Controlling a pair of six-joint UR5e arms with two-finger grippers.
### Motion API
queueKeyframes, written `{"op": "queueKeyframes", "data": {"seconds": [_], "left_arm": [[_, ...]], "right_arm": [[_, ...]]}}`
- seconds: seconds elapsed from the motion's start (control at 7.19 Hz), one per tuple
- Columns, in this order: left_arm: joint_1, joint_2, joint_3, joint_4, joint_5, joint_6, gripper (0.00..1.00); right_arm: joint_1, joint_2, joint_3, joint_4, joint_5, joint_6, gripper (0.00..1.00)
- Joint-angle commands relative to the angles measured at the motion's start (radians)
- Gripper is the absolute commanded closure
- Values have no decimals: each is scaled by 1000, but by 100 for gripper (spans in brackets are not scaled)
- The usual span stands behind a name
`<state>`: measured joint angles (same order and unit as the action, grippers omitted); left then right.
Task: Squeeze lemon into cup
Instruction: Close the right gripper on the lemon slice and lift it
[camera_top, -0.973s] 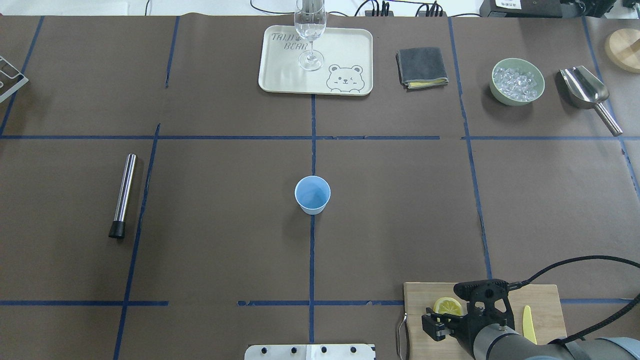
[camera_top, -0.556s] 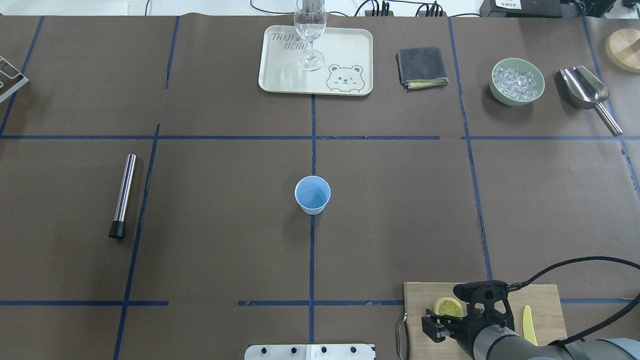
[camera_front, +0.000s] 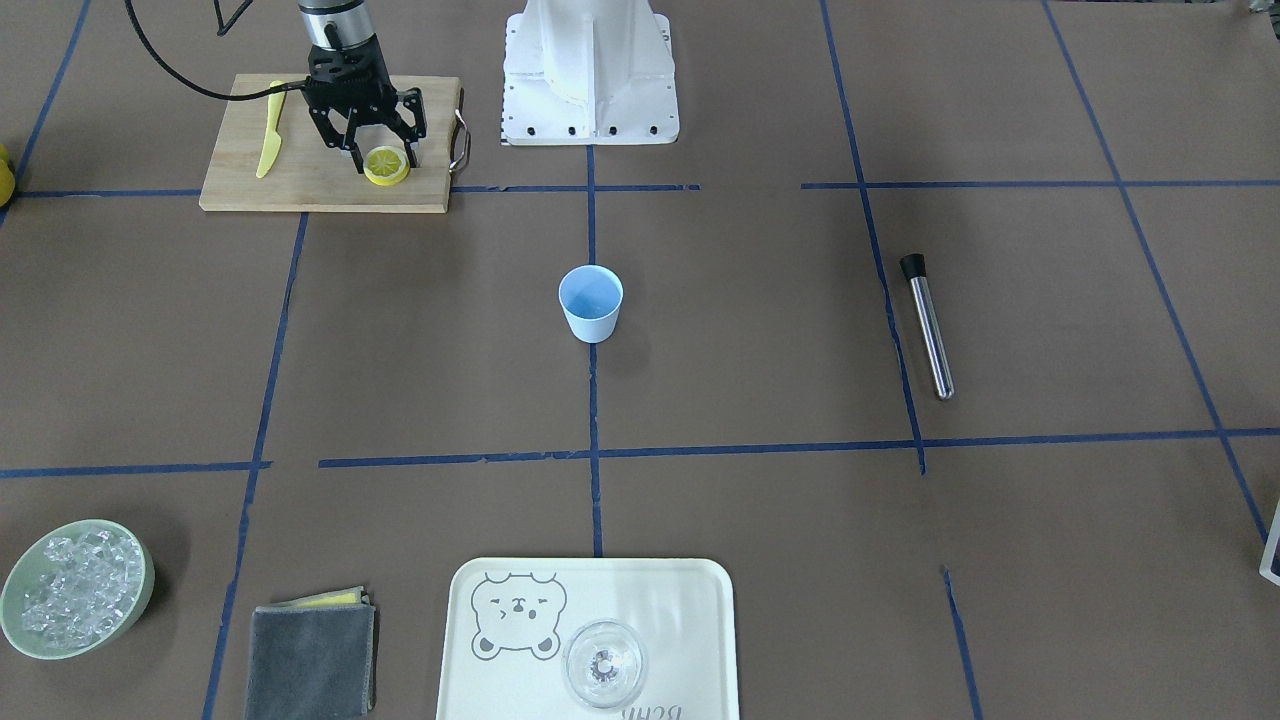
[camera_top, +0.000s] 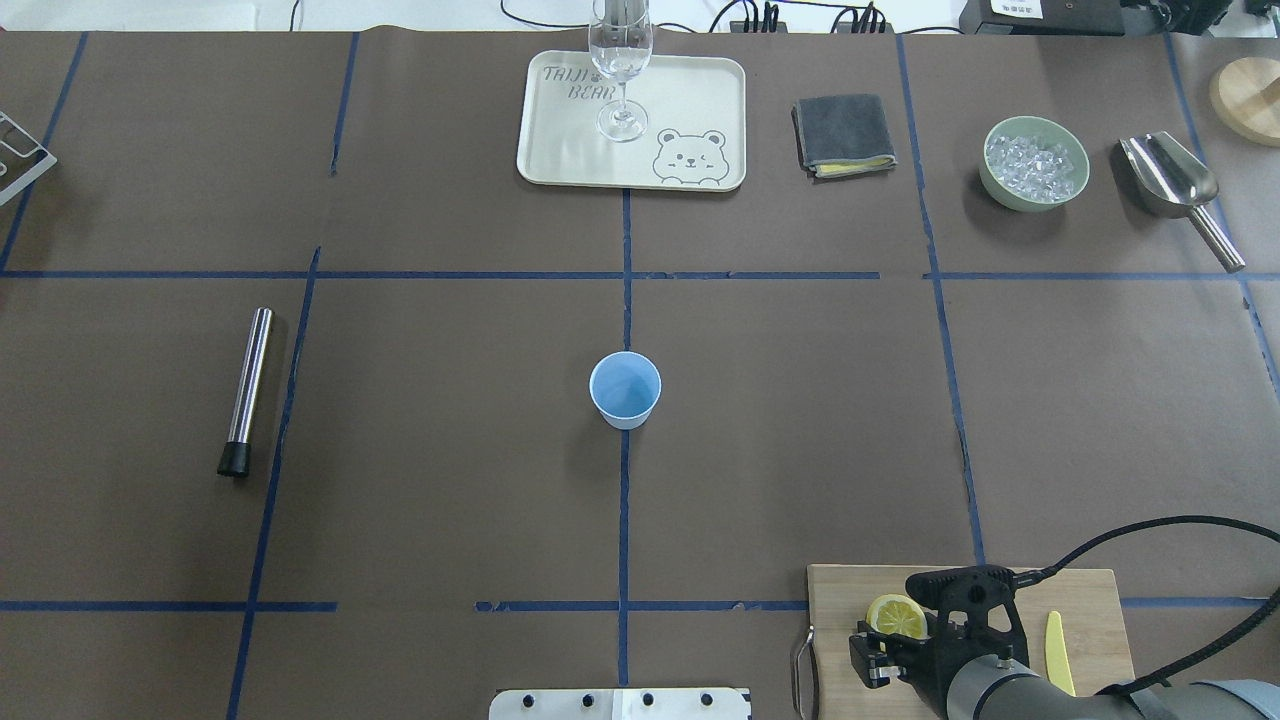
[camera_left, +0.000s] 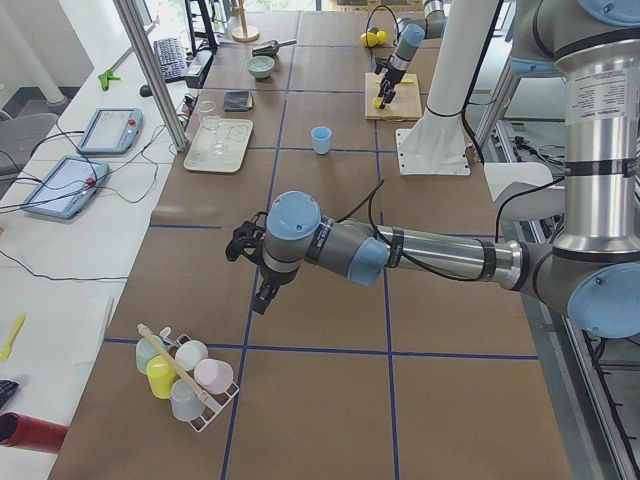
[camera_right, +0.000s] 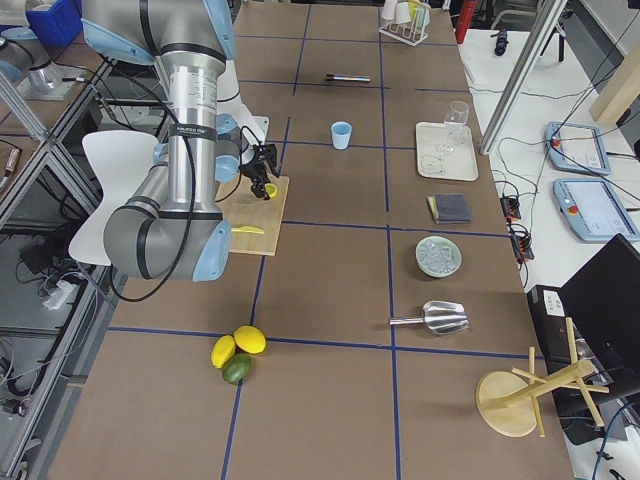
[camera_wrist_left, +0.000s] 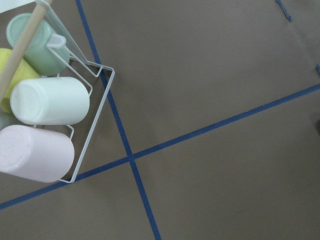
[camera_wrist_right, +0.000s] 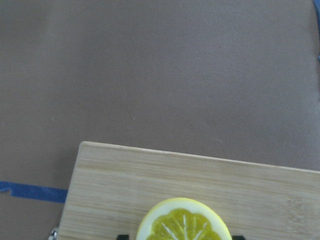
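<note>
A lemon (camera_front: 386, 166) slice lies flat on the wooden cutting board (camera_front: 300, 185) near the robot's base. It also shows in the overhead view (camera_top: 897, 616) and at the bottom of the right wrist view (camera_wrist_right: 183, 221). My right gripper (camera_front: 384, 156) is open and points down, with a finger on each side of the slice, low over the board. The light-blue cup (camera_top: 624, 390) stands upright and empty at the table's middle, far from the gripper. My left gripper (camera_left: 243, 243) hovers over the table's left end; it is open.
A yellow plastic knife (camera_top: 1055, 650) lies on the board beside the arm. A stemmed glass (camera_top: 621, 70) stands on the bear tray (camera_top: 690, 100). A bowl of ice (camera_top: 1034, 162), scoop (camera_top: 1175, 185), cloth (camera_top: 845, 135) and steel rod (camera_top: 246, 390) lie around. A cup rack (camera_wrist_left: 45, 105) sits below the left wrist.
My right gripper has closed slightly around the lemon slice. The cup and the other things have not moved.
</note>
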<state>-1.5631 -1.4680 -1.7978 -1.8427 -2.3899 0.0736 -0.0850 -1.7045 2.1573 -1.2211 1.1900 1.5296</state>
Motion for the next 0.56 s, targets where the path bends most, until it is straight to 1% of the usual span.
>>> {"op": "queueKeyframes", "data": {"seconds": [0.0, 0.14, 0.42], "left_arm": [[-2, 0, -2, 0, 0, 0, 0], [-2, 18, -6, -1, 0, 0, 0], [-3, 21, -6, -13, -2, 0, 0]], "right_arm": [[1, -1, 3, 0, -1, 0, 47], [1, -1, 6, 0, -3, 0, 51], [4, -3, 16, 0, -4, 0, 53]]}}
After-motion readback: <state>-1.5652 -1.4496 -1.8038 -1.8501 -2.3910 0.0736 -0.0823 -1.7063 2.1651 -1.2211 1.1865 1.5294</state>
